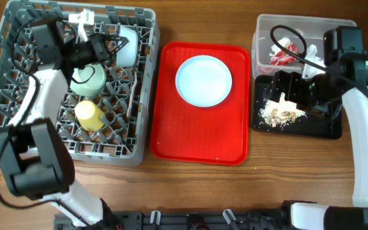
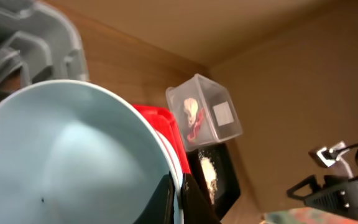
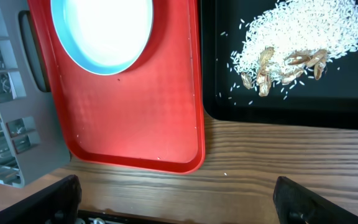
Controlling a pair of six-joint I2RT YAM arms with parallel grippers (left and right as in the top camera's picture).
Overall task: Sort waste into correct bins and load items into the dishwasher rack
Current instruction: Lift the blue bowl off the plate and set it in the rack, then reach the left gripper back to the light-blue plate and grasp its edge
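Observation:
My left gripper is over the grey dishwasher rack, shut on the rim of a pale blue bowl. In the left wrist view the bowl fills the lower left of the frame, with the fingers pinching its edge. A second bowl and a yellow-green cup sit in the rack. The plate lies on the red tray. My right gripper is open and empty above the black tray with crumbs. The wrapper lies in the clear tub.
In the right wrist view, the open fingers hang over bare wood, with the plate, red tray, crumbs, black tray and rack edge ahead. A thin stick lies in the rack.

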